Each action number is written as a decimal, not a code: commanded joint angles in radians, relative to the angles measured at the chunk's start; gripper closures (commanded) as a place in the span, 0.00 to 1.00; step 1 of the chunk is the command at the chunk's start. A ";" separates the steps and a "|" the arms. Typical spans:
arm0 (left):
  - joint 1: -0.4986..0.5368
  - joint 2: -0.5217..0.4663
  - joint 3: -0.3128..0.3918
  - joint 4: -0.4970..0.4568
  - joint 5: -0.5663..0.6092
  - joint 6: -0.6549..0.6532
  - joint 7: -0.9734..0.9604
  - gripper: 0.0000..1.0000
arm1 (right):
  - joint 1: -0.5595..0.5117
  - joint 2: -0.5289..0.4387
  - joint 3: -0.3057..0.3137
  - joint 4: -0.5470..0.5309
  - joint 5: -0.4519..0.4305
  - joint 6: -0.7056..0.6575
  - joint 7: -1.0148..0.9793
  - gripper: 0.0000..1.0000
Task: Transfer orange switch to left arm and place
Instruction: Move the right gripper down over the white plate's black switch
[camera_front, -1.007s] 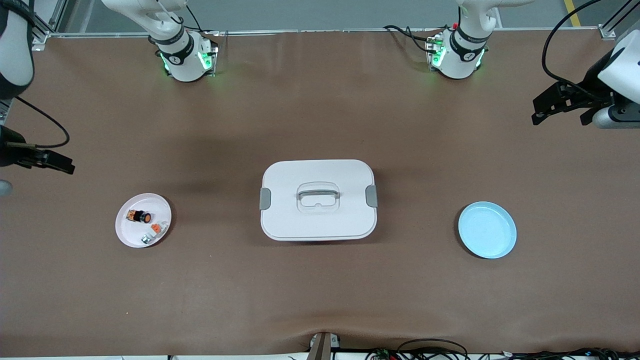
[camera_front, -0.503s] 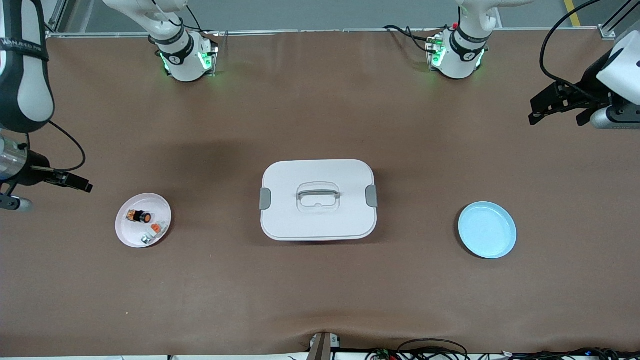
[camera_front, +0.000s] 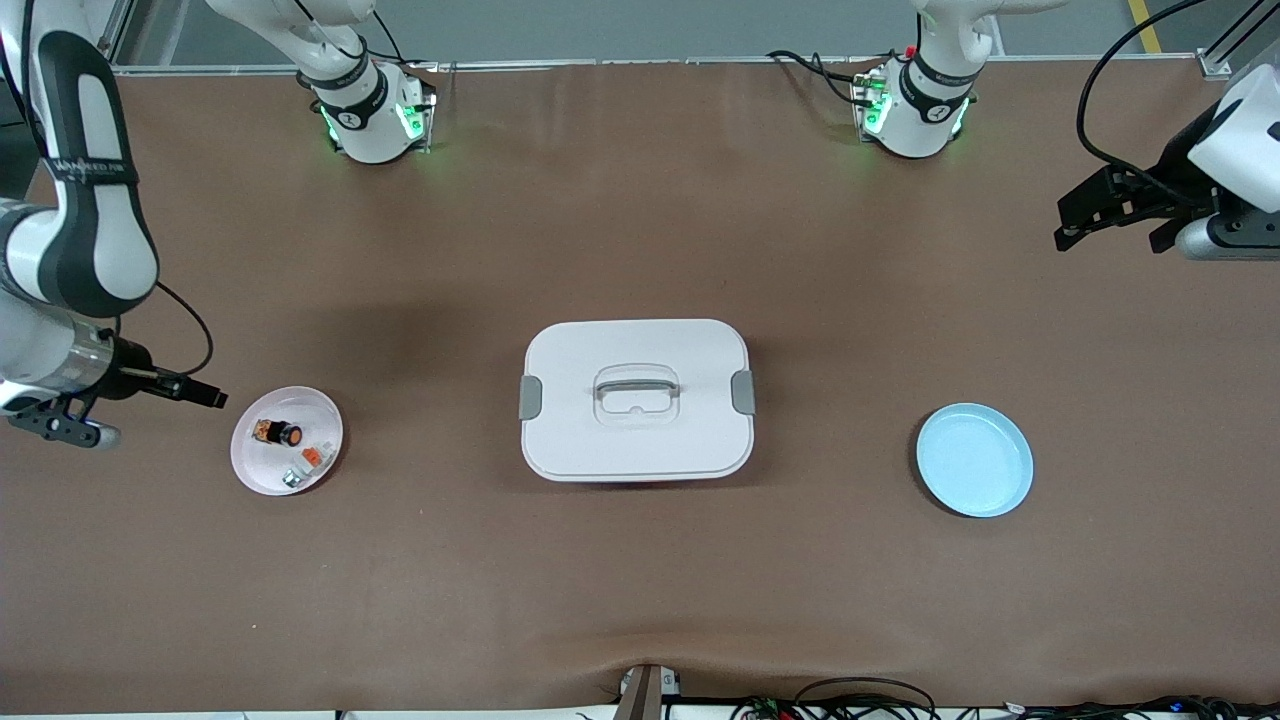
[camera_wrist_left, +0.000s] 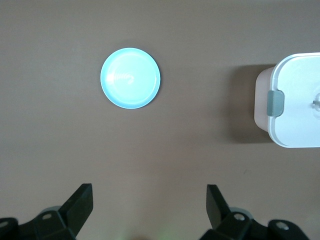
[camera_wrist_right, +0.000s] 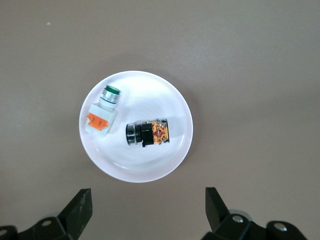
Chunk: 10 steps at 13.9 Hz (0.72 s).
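Two spread pincers, right pincer (camera_wrist_right: 145, 212) over orange switch (camera_front: 279, 433), box (camera_front: 636, 399) between plates, left pincer (camera_wrist_left: 147, 212) waiting.

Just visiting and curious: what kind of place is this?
Probably a robotics test lab. Two white arms are bolted along a brown-covered table, a white box sits between two small plates, and loose cables trail off the table's edges.
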 joint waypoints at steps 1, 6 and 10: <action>0.004 -0.002 -0.006 0.002 -0.005 0.000 -0.003 0.00 | -0.009 0.055 0.008 0.007 0.019 0.057 -0.024 0.00; 0.004 -0.002 -0.006 0.002 -0.005 0.000 -0.003 0.00 | 0.001 0.137 0.011 0.011 0.021 0.164 -0.024 0.00; 0.001 -0.001 -0.007 0.002 -0.005 0.000 -0.005 0.00 | 0.010 0.192 0.012 0.013 0.021 0.224 -0.024 0.00</action>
